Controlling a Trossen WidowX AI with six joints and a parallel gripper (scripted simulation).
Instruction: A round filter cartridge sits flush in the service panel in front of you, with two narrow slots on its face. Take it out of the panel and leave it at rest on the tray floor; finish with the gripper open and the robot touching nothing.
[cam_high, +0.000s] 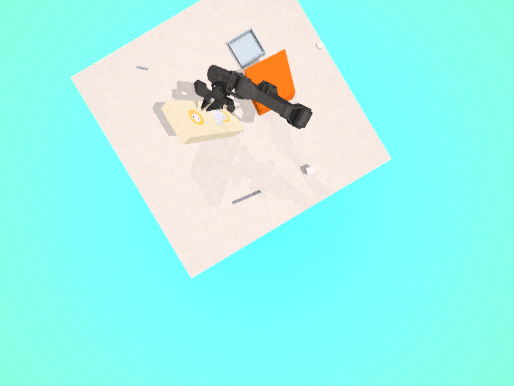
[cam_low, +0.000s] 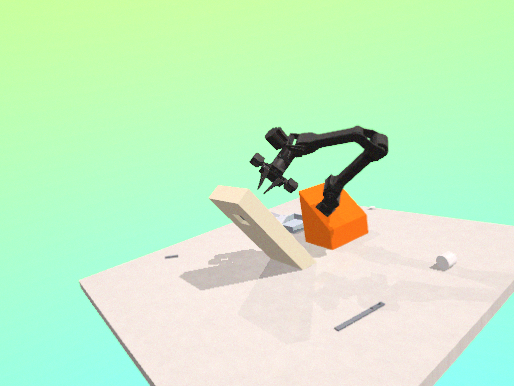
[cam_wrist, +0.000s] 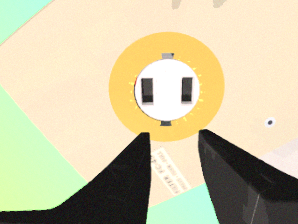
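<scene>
The round white cartridge (cam_high: 196, 117) (cam_wrist: 167, 100) sits in the sloping beige panel (cam_high: 175, 111) (cam_low: 265, 227) (cam_wrist: 60, 85), inside a yellow ring (cam_wrist: 120, 87). In the wrist view its two dark slots (cam_wrist: 147, 90) (cam_wrist: 187, 90) stand side by side, left and right. My gripper (cam_high: 205, 109) (cam_low: 262, 190) (cam_wrist: 173, 139) is partly open, with nothing between its fingers. Its tips hang off the panel's upper face and appear below the cartridge in the wrist view. The light blue-grey tray (cam_high: 236, 56) (cam_low: 294, 227) lies beyond the panel, beside the orange base.
The orange base block (cam_high: 272, 75) (cam_low: 350, 227) stands beside the panel. A white cylinder (cam_high: 310, 170) (cam_low: 446, 261), a long grey bar (cam_high: 246, 197) (cam_low: 360, 316) and a short grey piece (cam_high: 142, 67) (cam_low: 171, 256) lie on the table. A pale plate (cam_high: 219, 117) is on the panel near the gripper.
</scene>
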